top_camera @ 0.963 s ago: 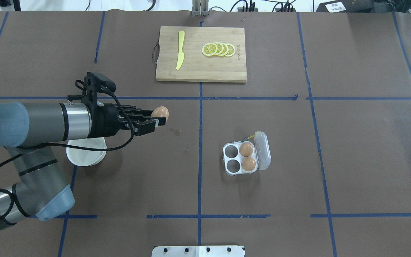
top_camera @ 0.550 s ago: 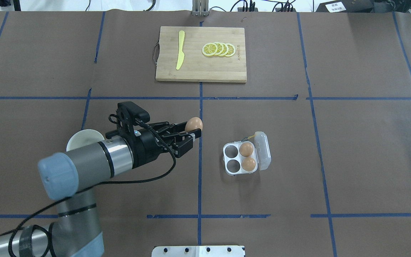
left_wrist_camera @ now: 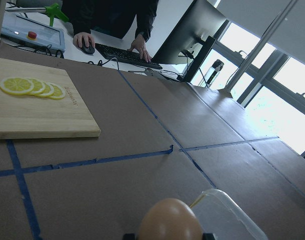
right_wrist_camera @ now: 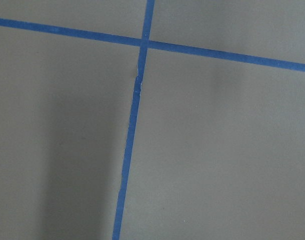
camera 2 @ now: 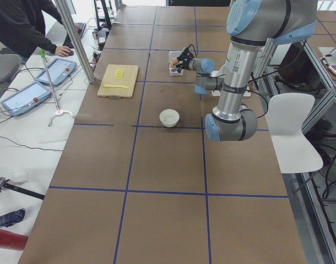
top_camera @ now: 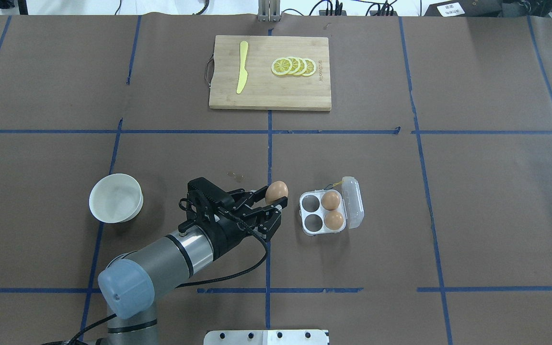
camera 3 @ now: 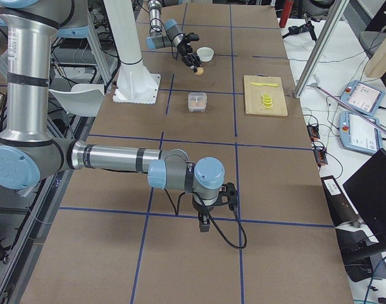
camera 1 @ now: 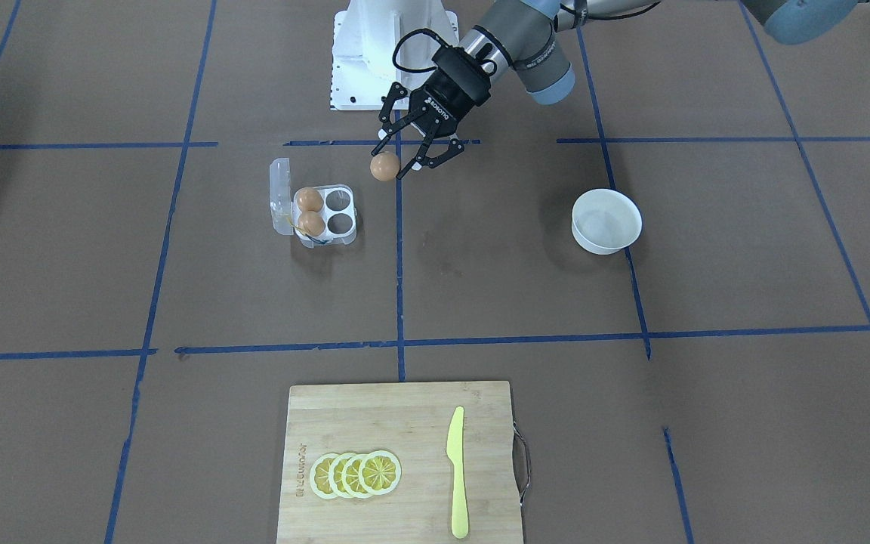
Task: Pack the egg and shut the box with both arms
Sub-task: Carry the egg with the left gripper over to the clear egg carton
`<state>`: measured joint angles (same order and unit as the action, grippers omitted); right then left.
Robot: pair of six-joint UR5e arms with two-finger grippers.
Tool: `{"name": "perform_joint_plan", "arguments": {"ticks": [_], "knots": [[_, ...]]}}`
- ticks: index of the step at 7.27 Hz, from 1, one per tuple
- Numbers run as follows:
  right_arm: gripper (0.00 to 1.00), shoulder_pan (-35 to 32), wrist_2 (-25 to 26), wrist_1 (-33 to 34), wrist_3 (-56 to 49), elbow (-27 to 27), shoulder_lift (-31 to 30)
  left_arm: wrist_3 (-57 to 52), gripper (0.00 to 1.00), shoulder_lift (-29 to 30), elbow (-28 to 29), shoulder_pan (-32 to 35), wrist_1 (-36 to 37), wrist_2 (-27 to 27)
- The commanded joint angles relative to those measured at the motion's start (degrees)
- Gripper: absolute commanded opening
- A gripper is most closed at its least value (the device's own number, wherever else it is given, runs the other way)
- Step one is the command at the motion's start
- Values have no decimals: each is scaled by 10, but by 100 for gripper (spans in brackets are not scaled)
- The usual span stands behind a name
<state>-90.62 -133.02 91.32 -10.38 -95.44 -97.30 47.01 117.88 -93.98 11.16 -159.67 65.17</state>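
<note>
My left gripper is shut on an orange-brown egg and holds it above the table, just left of the box. The egg also shows in the front view and at the bottom of the left wrist view. The clear four-cell box lies open, with its lid folded out to the right. Two eggs fill its right cells and the two left cells are empty. My right gripper hangs low over the table far from the box; it is open.
A white bowl stands left of my left arm. A wooden cutting board with a yellow knife and lemon slices lies at the far middle. A person stands beyond the table's far edge.
My left gripper has carried the egg to the right and toward the robot, from right of the bowl to just left of the box. The bowl is now uncovered.
</note>
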Motion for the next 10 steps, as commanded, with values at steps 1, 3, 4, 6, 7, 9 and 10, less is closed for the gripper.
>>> {"name": "perform_joint_plan", "arguments": {"ticks": [1, 3, 4, 6, 7, 9, 10], "knots": [[100, 0, 1, 0, 1, 1, 1, -16, 4, 35, 53, -4, 0, -2], [100, 0, 1, 0, 3, 1, 3, -80, 10, 51, 57, -5, -6, 7], [100, 0, 1, 0, 3, 0, 3, -99, 10, 66, 70, -6, -5, 24], [100, 0, 1, 0, 4, 1, 3, -156, 9, 81, 84, -4, -6, 25], [100, -1, 1, 0, 4, 1, 3, -168, 9, 82, 84, 2, -6, 39], [100, -1, 1, 0, 4, 2, 2, -193, 9, 82, 97, 18, -7, 62], [100, -1, 1, 1, 4, 2, 2, -193, 9, 82, 103, 18, -7, 66]]}}
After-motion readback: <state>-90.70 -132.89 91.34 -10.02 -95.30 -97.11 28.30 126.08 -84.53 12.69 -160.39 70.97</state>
